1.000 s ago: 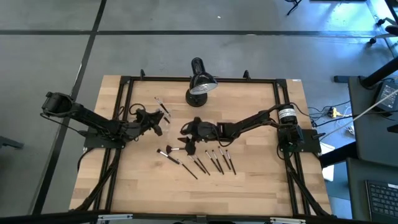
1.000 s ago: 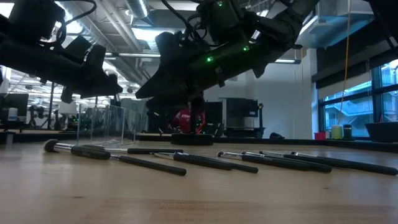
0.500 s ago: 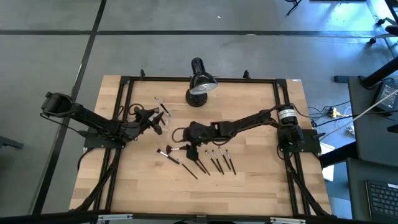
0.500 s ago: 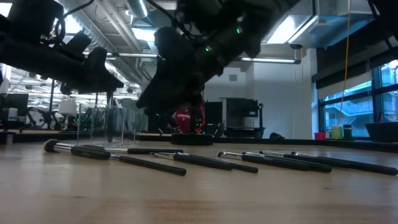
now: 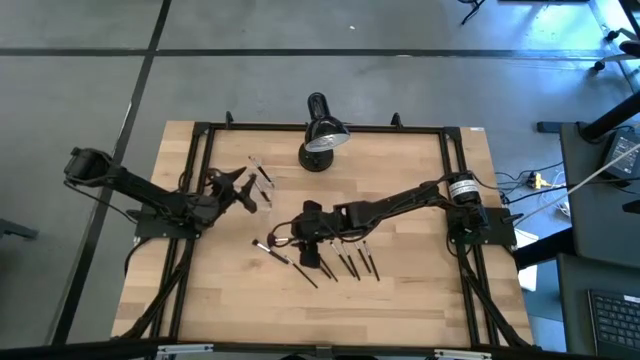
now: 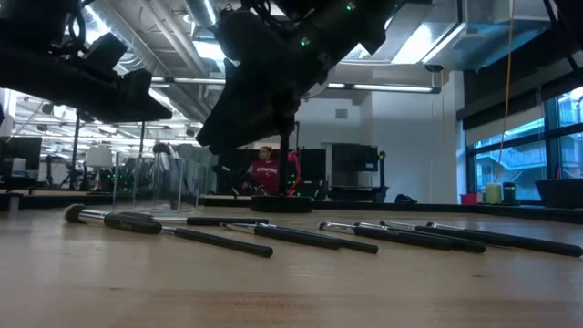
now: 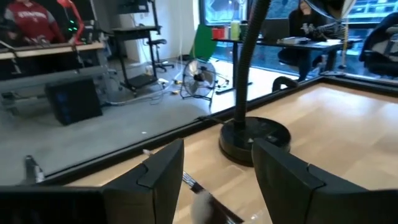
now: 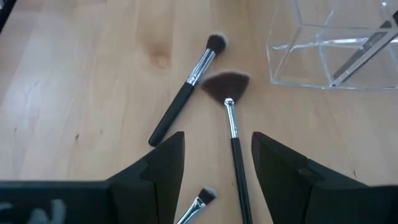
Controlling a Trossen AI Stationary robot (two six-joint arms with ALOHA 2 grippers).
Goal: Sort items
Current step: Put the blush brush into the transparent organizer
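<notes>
hovering right gripper, fingers apart, empty, over dark-handled fan-tipped makeup brush; handle lying lengthwise btwn fingers. left gripper apart too, waiting farther off.

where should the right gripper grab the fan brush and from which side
Grip the fan brush on its slim dark handle, just behind the silvery ferrule, not on the splayed bristles. It lies flat on the table, so come straight down from above with a finger on each side of the shaft. The right gripper is open and roughly in line with it. The round brush lies close, so stay clear of it.
</notes>
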